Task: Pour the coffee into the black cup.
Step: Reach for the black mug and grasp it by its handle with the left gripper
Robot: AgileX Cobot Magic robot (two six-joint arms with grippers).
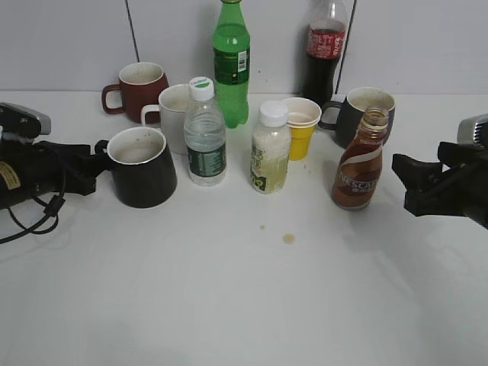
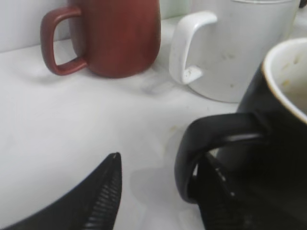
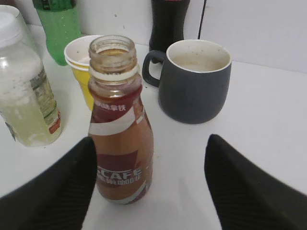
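Observation:
The coffee is a brown Nescafe bottle, uncapped and upright at the right of the table. In the right wrist view the coffee stands between the spread fingers of my right gripper, close to the left finger. In the exterior view my right gripper is open just right of the bottle. The black cup stands upright at the left. My left gripper is open at its handle. In the left wrist view the cup's handle lies between the fingers of my left gripper, against the right finger.
Behind the black cup stand a maroon mug and a white mug. A water bottle, a pale drink bottle, a green bottle, a yellow paper cup, a cola bottle and a dark grey mug crowd the middle and back.

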